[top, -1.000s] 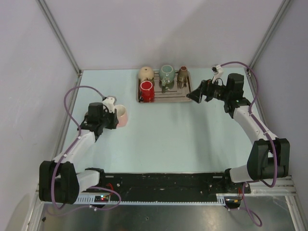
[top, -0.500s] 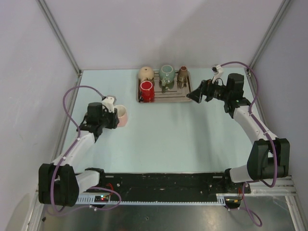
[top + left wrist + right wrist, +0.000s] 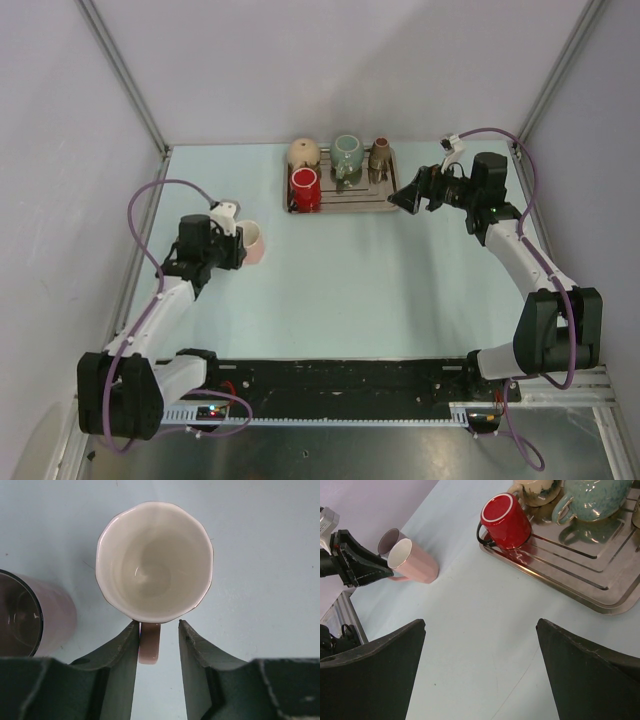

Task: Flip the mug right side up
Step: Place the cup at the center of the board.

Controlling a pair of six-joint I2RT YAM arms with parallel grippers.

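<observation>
The pink mug (image 3: 251, 241) with a white inside stands mouth up on the pale blue table at the left. It also shows in the left wrist view (image 3: 155, 562) and the right wrist view (image 3: 415, 561). My left gripper (image 3: 232, 247) is just left of it. In the left wrist view the gripper (image 3: 158, 625) is open around the mug's handle (image 3: 149, 644). The handle lies against the left finger, with a gap to the right finger. My right gripper (image 3: 400, 198) hangs wide open and empty beside the tray, as its wrist view (image 3: 480, 622) also shows.
A metal tray (image 3: 340, 209) at the back holds a red mug (image 3: 304, 188), a teal mug (image 3: 347, 155), a beige one (image 3: 303, 152) and a brown one (image 3: 379, 158). A darker purplish cup (image 3: 30, 615) stands right beside the pink mug. Side walls close in both sides.
My left arm has drawn back slightly to the left. The pink mug stays where it was. The right arm has not moved.
</observation>
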